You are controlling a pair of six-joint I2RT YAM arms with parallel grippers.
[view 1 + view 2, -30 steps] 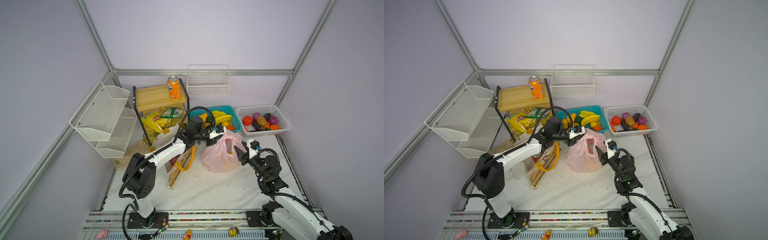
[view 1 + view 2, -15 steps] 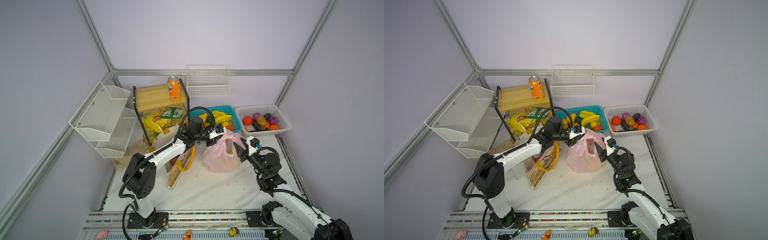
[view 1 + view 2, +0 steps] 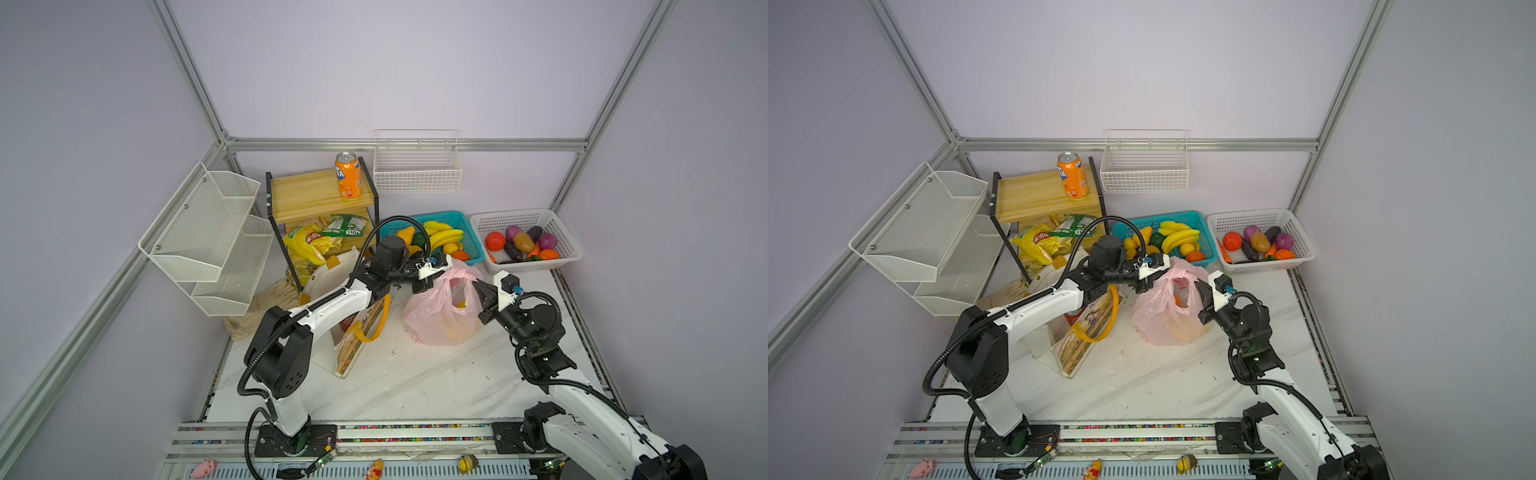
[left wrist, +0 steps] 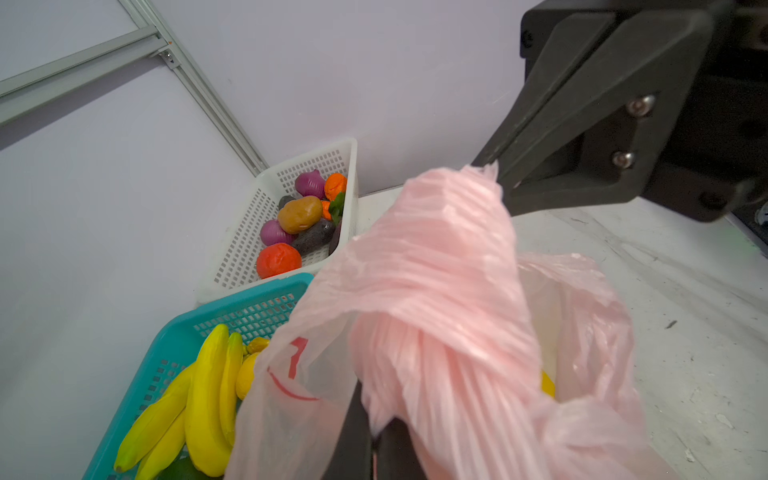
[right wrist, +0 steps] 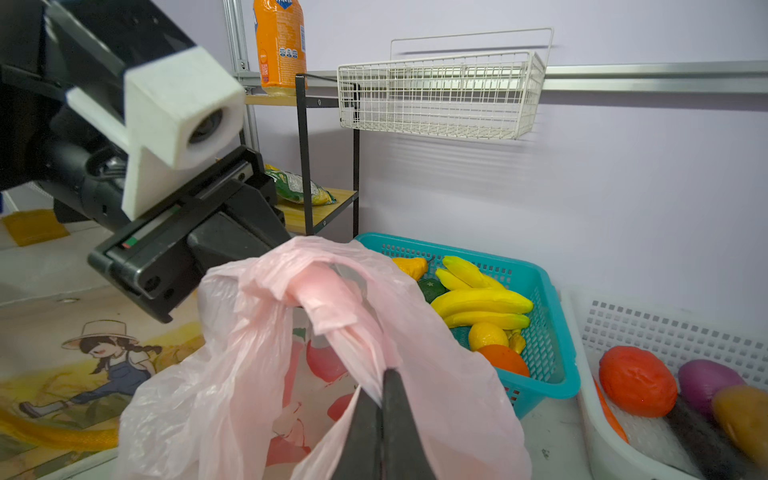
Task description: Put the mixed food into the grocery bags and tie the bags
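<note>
Pink plastic bag (image 3: 440, 320) up on the table, left gripper (image 4: 376, 432) clamped on its twisted handle, right gripper (image 5: 381, 390) pinching it too.

**Twin pinch grips, face to face**

The left arm (image 3: 332, 305) stretches forward and inward. Its left gripper (image 4: 374, 440) has its fingers clamped on the pink bag (image 4: 436, 291). The right arm (image 3: 536, 328) bends at the elbow, and the right gripper (image 5: 384, 386) pinches the same bag's plastic opposite.
</note>
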